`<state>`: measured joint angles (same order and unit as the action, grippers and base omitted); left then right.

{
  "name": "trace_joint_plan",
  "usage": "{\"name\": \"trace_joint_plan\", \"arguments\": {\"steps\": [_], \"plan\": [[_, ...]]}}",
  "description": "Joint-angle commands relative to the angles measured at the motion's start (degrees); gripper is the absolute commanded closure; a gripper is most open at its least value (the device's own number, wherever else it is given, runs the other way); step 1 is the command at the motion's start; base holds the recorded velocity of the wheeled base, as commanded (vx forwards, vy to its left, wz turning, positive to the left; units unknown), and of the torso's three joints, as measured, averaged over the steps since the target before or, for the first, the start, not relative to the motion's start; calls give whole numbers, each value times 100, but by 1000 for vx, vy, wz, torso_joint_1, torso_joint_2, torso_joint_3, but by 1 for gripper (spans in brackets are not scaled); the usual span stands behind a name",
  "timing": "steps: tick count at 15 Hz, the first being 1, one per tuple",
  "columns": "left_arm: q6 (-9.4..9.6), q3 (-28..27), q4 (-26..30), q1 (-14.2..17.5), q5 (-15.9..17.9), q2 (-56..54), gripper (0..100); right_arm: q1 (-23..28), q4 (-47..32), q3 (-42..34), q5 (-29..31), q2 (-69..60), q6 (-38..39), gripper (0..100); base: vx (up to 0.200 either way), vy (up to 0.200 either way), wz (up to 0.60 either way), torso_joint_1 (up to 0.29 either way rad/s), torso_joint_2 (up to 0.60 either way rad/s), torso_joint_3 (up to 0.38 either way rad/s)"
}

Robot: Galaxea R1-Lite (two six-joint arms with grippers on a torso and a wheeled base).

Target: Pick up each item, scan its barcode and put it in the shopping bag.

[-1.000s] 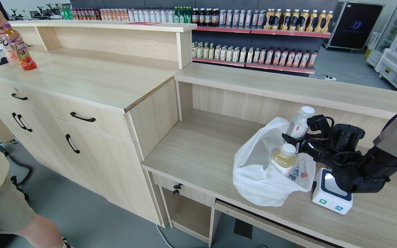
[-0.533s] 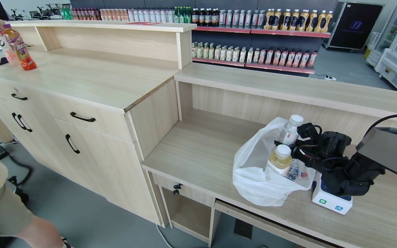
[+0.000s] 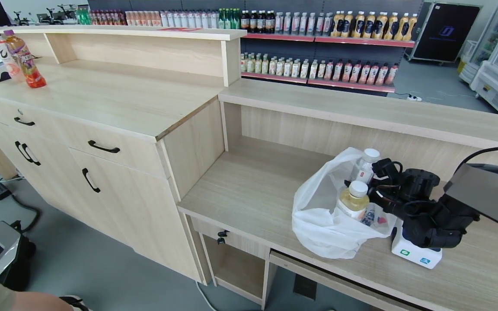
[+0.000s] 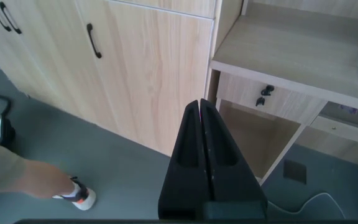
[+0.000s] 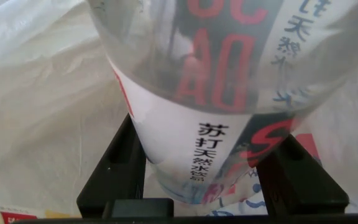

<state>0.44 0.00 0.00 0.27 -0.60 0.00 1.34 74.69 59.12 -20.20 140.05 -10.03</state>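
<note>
My right gripper (image 3: 362,178) is shut on a clear bottle (image 3: 363,166) with a white cap and a red-and-white label, held upright inside the mouth of the white shopping bag (image 3: 324,218). In the right wrist view the clear bottle (image 5: 197,106) sits between both black fingers (image 5: 114,177), with the shopping bag (image 5: 36,112) behind it. A yellow drink bottle (image 3: 352,199) stands in the bag just in front. Two more bottles (image 3: 17,56) stand on the far left counter. My left gripper (image 4: 201,146) is shut on nothing and is held high over the floor beside the cabinet.
A white barcode scanner (image 3: 415,252) sits on the low desk (image 3: 249,190) right of the bag, under my right arm. A taller counter (image 3: 115,99) with drawers stretches to the left. Behind it all are shelves of drinks (image 3: 318,26). A person's shoe (image 4: 82,198) shows on the floor.
My right gripper has lowered the clear bottle down into the bag's mouth. The person's hand has let go of the two bottles at the far left and drawn away.
</note>
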Motion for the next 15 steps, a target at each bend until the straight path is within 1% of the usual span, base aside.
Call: {"name": "trace_joint_plan", "arguments": {"steps": [1, 9, 15], "plan": [[0, 0, 0, 0, -2, 0, 100, 50, 2, -6, -10, 58, 1, 100, 0, 0, 0, 0, 0, 0], [0, 0, 0, 0, -2, 0, 100, 59, 37, 301, -379, 243, 1, 100, 0, 0, 0, 0, 0, 0], [0, 0, 0, 0, -2, 0, 100, 50, 54, 504, -520, 418, 10, 100, 0, 0, 0, 0, 0, 0]]}}
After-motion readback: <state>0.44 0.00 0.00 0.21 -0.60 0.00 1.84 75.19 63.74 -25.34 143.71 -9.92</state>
